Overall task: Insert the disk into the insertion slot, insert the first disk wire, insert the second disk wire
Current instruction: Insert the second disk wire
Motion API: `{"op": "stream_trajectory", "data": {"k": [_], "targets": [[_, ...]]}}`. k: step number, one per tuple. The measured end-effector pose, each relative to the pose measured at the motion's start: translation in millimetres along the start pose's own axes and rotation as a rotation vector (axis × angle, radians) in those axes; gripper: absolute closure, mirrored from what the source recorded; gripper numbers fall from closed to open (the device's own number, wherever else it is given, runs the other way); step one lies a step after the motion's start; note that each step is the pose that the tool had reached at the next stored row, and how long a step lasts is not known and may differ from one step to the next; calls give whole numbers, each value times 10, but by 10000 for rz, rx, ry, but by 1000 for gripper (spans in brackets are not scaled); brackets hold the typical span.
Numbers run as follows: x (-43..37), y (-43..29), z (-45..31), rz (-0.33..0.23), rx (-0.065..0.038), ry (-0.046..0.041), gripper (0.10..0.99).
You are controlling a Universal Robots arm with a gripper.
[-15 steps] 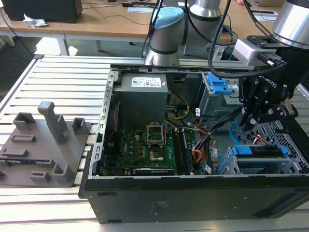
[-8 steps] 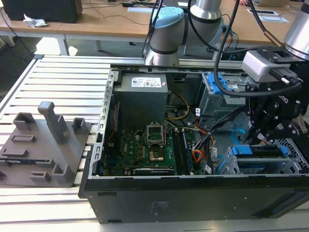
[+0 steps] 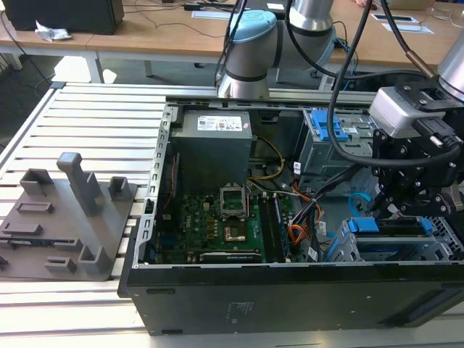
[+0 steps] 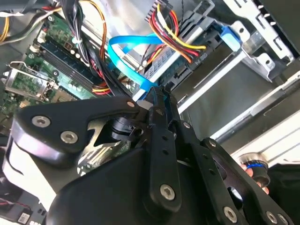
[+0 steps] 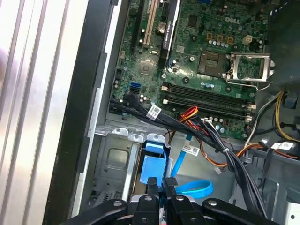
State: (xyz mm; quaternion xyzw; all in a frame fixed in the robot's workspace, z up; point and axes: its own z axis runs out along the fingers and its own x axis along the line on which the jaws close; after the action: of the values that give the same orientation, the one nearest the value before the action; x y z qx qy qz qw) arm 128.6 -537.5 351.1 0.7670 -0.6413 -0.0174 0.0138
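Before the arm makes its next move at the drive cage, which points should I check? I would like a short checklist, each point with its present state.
1. The disk sits in the insertion slot: ok.
2. The gripper is at the disk's blue frame: ok.
3. The fingers are shut on the second disk wire near its end: ok.
4. The plug is lined up with its socket: cannot tell, the fingers hide it.
5. The first disk wire is seated: cannot tell.
6. The red and yellow wires lie apart from the gripper: ok.
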Motion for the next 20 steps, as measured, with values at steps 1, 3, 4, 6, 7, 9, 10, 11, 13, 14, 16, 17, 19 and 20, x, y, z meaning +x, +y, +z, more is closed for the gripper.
{"op": "stream_trajectory", "data": {"k": [1, 3, 4, 6, 7, 9, 10, 11, 13, 14, 16, 17, 19, 20], "targets": [[2, -10, 3, 61, -2, 0, 922], [4, -19, 4, 211, -9, 35, 922], [5, -20, 6, 281, -12, 55, 922], [5, -22, 10, 618, -20, 98, 922], [5, -22, 12, 808, -22, 107, 922], [5, -24, 15, 1016, -25, 122, 922], [6, -29, 16, 1109, -28, 135, 922], [8, -38, 18, 1173, -30, 138, 922], [24, -129, 22, 1278, -49, 144, 922], [31, -169, 26, 1295, -65, 140, 922], [36, -200, 35, 1324, -80, 136, 922], [37, -205, 37, 1338, -84, 136, 922], [39, -212, 40, 1361, -87, 138, 922], [40, -214, 43, 1372, -88, 137, 922]]}}
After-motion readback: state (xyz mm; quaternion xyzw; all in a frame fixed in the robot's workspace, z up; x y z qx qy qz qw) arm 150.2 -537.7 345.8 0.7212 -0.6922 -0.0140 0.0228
